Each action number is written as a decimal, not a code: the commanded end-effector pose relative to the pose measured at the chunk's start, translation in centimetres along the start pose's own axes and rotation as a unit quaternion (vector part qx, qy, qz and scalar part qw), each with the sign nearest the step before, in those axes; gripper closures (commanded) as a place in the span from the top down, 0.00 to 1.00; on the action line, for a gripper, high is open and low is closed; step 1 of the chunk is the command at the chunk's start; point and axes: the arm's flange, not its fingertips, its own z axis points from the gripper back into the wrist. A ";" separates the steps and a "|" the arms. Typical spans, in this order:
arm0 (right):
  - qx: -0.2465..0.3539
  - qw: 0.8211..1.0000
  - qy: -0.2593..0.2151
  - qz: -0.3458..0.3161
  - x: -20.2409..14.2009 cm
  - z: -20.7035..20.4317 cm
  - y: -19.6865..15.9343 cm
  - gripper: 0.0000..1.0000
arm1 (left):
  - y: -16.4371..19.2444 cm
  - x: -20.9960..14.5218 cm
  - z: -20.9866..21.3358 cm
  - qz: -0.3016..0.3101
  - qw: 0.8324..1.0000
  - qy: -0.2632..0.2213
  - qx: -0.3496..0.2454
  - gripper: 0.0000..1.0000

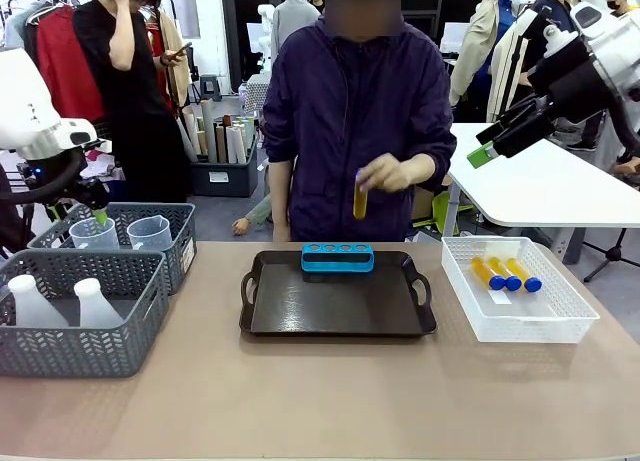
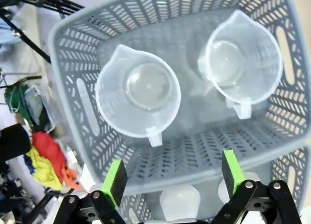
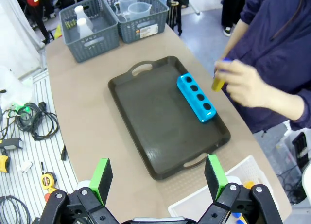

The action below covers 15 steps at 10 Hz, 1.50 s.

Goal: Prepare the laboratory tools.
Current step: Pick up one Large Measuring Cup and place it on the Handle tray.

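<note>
Early | rack [image 1: 337, 258] empty | one tube [image 1: 359, 199] in person's hand [image 1: 387, 171], three tubes [image 1: 508, 273] in right basket [image 1: 520, 331] | left claw [image 2: 173, 173] open over beakers [image 2: 138, 95] | right claw [image 3: 158, 175] open

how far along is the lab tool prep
Nothing looks done: the rack on the tray is empty. In hand: the person's hand holds one tube above it; the left pincer hangs open over the beakers. Left: three tubes in the white basket, plus beakers and flasks in grey baskets.

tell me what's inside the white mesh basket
Three amber tubes with blue caps lie side by side in the white mesh basket. Its near wall partly screens the floor behind it.
</note>
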 end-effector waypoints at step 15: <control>0.000 1.000 -0.002 0.001 0.1 0.0 0.0 1.00 | 2.3 -0.1 -9.6 0.019 0.999 0.045 -0.006 0.73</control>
